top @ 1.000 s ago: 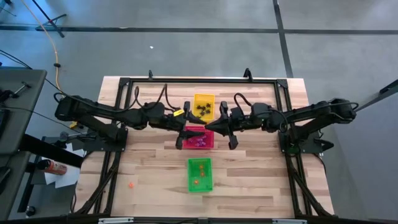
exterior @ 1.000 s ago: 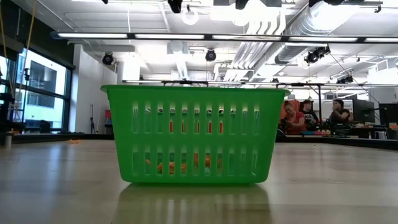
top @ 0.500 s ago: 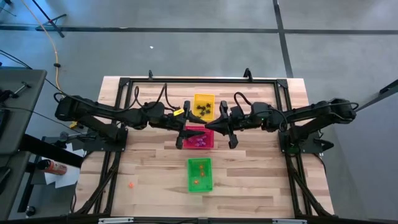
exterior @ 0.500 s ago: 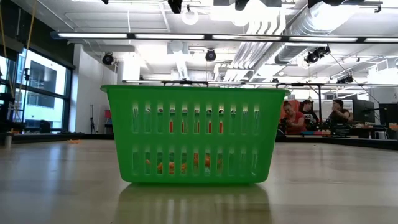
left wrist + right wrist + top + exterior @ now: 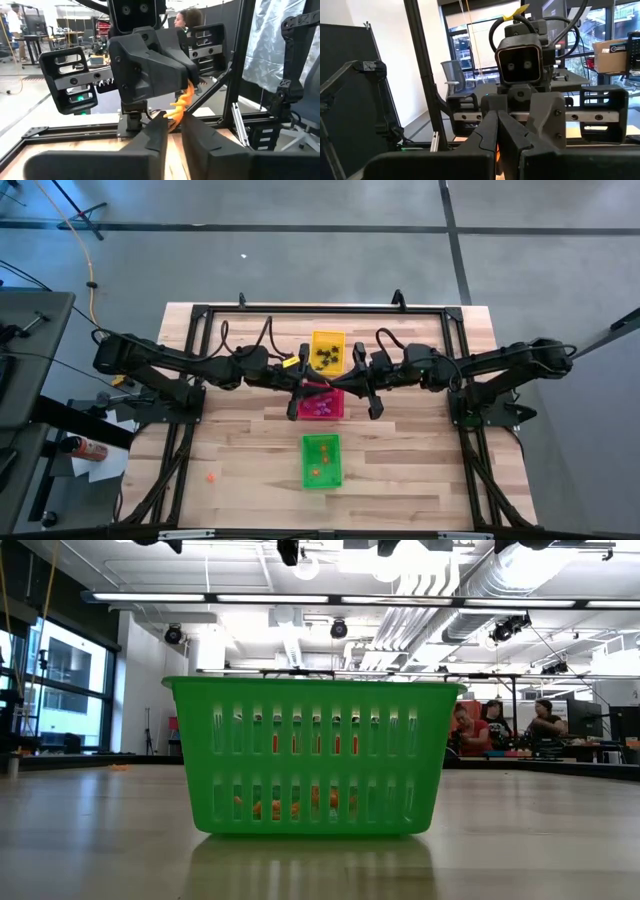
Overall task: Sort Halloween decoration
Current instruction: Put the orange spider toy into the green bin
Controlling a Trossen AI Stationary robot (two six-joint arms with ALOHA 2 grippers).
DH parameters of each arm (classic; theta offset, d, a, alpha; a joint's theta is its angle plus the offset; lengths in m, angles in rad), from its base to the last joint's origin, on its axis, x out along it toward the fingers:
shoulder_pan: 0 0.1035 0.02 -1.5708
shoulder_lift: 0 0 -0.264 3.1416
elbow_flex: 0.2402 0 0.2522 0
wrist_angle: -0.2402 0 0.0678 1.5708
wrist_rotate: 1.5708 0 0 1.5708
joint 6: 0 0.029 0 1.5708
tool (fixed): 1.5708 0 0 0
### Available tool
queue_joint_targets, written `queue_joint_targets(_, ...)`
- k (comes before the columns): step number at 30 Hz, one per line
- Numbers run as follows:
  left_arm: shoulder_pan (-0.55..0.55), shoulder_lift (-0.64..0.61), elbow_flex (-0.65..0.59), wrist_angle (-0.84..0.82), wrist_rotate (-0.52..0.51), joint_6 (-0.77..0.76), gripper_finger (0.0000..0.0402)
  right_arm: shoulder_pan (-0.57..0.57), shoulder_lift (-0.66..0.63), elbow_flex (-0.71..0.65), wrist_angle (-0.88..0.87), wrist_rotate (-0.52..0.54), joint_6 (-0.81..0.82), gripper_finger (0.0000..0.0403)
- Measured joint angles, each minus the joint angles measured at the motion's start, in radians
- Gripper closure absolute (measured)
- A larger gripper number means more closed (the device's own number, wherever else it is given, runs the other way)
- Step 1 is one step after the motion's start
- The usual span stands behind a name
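Butcher-block planks are spreading under a black frame, and we are meeting our two arms tip to tip over the red basket (image 5: 321, 403) at the table's middle. Our left gripper (image 5: 172, 131) is pinching an orange trinket (image 5: 181, 103) between its narrowed fingers, right against the nose of our right gripper (image 5: 352, 381), which is staying clenched with its fingers pressed together. In the left wrist view the right arm's bulky head is blocking most of the scene behind the trinket.

Beyond the red basket we are seeing the yellow basket (image 5: 327, 350) with black trinkets (image 5: 325, 356) inside; nearer to us the green basket (image 5: 312, 753) is holding orange pieces (image 5: 288, 806), and in the low view it is standing below both arms. One stray orange piece (image 5: 211, 476) is lying on bare wood, well apart from everything. Purple-pink trinkets (image 5: 322, 409) are resting in the red basket.
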Motion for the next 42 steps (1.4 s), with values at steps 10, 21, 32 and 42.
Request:
queue_joint_targets(10,0.025,-0.002,0.0,-0.001,0.003,-0.007,0.04,0.0,-0.001,0.0,-0.002,0.004,-0.002,0.0403)
queue_joint_targets(21,0.036,-0.024,0.0,-0.074,-0.003,-0.002,0.0401,0.0,-0.009,-0.001,-0.009,0.153,0.07,0.0363)
queue_joint_targets(32,0.059,-0.156,0.0,-0.305,-0.004,0.0,0.0401,-0.004,-0.084,-0.001,-0.029,0.263,0.045,0.0181)
queue_joint_targets(42,-0.089,-0.176,0.001,-0.586,-0.019,-0.059,0.0401,-0.005,-0.122,-0.001,-0.108,0.263,0.016,0.0147)
